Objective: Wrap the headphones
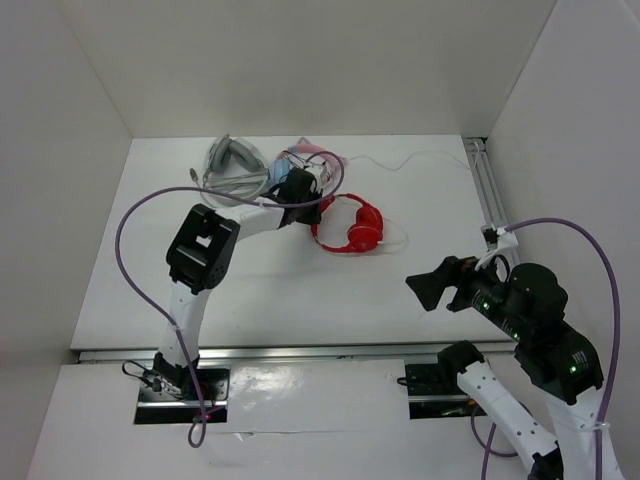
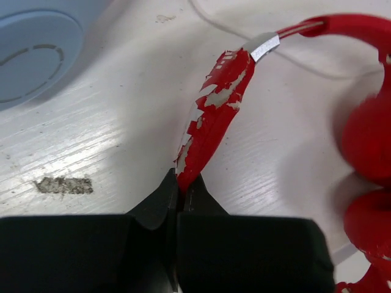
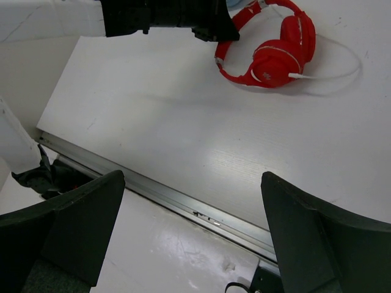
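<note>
Two grippers over a white table [image 1: 300, 290], only one of them loaded. The left gripper [image 2: 181, 186] is clamped on the headband [image 2: 214, 116] of the red headphones [image 1: 362, 232]. Its jaws are pressed nearly together, with just the thin edge of the band between them. At the grip the band's red skin is peeling and shows grey patches. Farther along the band sits a silver slider [image 2: 264, 46], beyond which the glossy arc bends towards the earcups [image 2: 366, 134].

The headphones [image 3: 269, 61] lie a little right of the table's centre, towards the far side. The earcups are folded close together on the table. A thin white cable [image 3: 330, 77] leaves the nearer cup and loops loosely on the surface to the right, unwound.

The right gripper [image 3: 190, 183] is spread wide and holds nothing. It hangs above the near right part of the table, well apart from the headphones. Its fingers point towards them.

Grey headphones [image 1: 232, 165] and a blue pair [image 1: 300, 160] lie at the far side of the table, just behind the left wrist. A pale-blue earcup [image 2: 30, 49] shows at the upper left of the left wrist view, near the clamped band but apart from it.
</note>
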Controlling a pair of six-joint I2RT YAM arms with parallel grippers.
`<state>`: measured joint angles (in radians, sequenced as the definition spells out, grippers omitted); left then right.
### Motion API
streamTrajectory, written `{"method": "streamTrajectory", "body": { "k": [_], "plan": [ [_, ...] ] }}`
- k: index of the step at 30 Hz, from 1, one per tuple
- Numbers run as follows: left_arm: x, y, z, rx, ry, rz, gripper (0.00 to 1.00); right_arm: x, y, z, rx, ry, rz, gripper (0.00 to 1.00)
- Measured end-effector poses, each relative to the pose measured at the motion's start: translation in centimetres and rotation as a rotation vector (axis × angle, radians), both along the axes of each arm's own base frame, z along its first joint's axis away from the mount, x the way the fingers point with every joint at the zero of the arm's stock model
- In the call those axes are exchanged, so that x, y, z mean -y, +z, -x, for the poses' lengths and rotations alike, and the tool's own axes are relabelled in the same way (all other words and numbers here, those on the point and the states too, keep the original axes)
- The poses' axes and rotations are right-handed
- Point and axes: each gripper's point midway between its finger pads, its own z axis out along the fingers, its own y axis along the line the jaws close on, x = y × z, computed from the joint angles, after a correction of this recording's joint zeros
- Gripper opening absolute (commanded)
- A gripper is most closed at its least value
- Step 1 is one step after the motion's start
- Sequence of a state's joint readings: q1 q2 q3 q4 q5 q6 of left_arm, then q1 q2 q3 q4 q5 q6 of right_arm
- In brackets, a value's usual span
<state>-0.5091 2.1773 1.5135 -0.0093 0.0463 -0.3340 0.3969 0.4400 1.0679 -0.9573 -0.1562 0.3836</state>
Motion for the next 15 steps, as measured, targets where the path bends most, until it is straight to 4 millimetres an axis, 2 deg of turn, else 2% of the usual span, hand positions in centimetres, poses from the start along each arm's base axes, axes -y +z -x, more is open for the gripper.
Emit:
{"method": "streamTrajectory", "body": {
  "k": [4, 6, 9, 11, 15],
  "plan": [
    [-0.7, 0.2, 0.1, -0.018, 0.051, -0.019, 0.0, 0.0, 0.2, 0.0, 0.007, 0.001, -0.001, 1.0],
    [-1.6, 0.7, 1.1, -0.046, 0.073, -0.05, 0.0, 0.0, 0.3, 0.0, 0.011, 0.003, -0.002, 1.0],
    [-3.6, 3.5, 3.3, -0.055, 0.118, -0.105, 0.0, -0.3, 0.2, -0.2, 0.029, 0.014, -0.014, 1.0],
    [-4.8, 6.8, 5.0, -0.031, 0.154, -0.139, 0.0, -0.8, 0.0, -0.3, 0.057, 0.03, -0.038, 1.0],
    [-6.3, 17.3, 9.4, 0.125, 0.236, -0.143, 0.0, -2.1, -0.1, -0.4, 0.142, 0.083, -0.132, 1.0]
  ]
}}
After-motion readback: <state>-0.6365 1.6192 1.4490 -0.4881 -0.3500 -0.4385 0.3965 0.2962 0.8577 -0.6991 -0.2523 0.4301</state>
